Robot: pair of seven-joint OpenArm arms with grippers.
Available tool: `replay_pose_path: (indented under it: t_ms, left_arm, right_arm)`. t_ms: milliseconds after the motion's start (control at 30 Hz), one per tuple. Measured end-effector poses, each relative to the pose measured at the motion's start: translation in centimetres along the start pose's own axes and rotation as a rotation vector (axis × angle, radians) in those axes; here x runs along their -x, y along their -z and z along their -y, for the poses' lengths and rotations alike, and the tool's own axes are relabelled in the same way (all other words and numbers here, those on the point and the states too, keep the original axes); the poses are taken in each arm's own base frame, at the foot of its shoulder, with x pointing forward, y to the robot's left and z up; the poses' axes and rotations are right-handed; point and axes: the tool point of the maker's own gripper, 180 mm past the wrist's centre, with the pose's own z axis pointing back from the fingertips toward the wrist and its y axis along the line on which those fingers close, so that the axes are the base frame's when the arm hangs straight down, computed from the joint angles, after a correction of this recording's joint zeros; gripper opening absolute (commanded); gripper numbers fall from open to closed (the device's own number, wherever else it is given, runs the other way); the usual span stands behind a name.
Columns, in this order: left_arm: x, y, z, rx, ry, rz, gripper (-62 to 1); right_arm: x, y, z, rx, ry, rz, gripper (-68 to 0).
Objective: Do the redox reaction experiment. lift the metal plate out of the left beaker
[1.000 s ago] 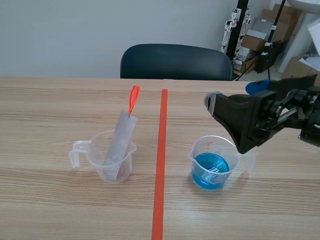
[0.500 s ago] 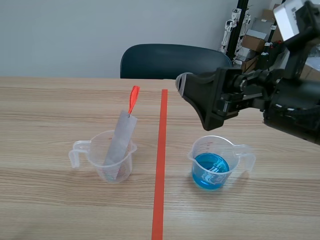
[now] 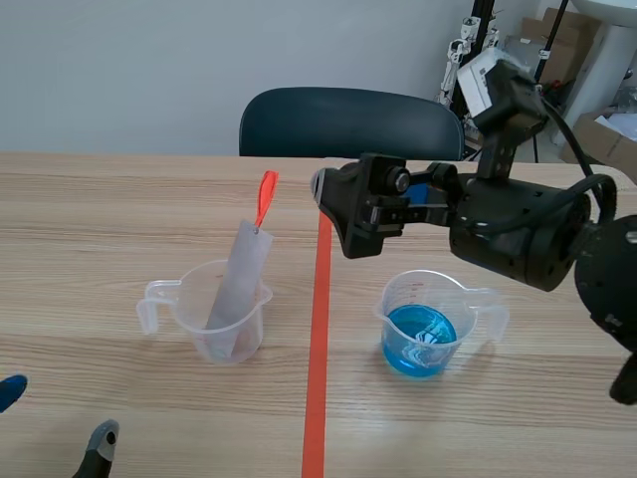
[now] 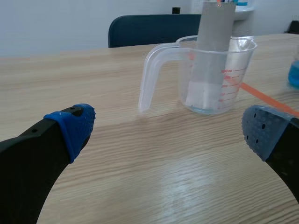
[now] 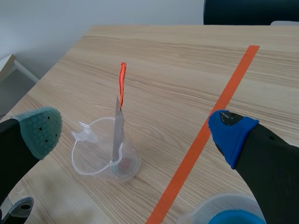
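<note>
Not yet lifted — the metal plate [image 3: 239, 284] leans in the left beaker [image 3: 221, 334]; right end effector [image 3: 336, 214] hovers open nearby, left end effector [image 4: 169, 129] open too.

Metal plate [image 4: 216, 23] cut off by the edge above the left beaker [image 4: 236, 84] in the left wrist view, its foot blurred behind the beaker wall, printed scale too small to be read, right beaker [image 4: 294, 74] cropped to a blue blur beside the left beaker.
</note>
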Motion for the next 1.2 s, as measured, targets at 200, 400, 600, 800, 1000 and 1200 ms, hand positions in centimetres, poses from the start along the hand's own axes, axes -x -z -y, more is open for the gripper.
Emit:
replay_pose_path:
  t_ms: [200,400,600,800,1000,1200]
  left_arm:
    - [-0.3,0.1,-0.2,0.003,-0.026,0.009,1.4]
    - [-0.3,0.0,-0.5,0.01,-0.038,0.001,1.4]
    - [-0.3,-0.1,-0.4,0.01,-0.064,0.0,1.4]
    - [0.2,0.0,0.7,0.076,-0.061,-0.029,1.4]
    - [0.1,0.1,0.9,0.091,-0.057,-0.027,1.4]
    - [0.1,0.1,0.9,0.089,-0.057,-0.026,1.4]
  right_arm:
    - [1.6,1.6,-0.7,-0.02,-0.022,-0.045,0.4]
    - [2.3,2.7,-1.9,-0.055,-0.064,-0.067,0.4]
    - [2.4,4.0,-1.4,-0.044,-0.057,-0.067,0.4]
    - [4.4,5.3,-0.6,-0.028,-0.04,-0.119,0.4]
    - [5.4,6.7,-1.2,-0.049,-0.045,-0.143,0.4]
    - [4.8,7.8,-1.8,-0.065,-0.06,-0.13,0.4]
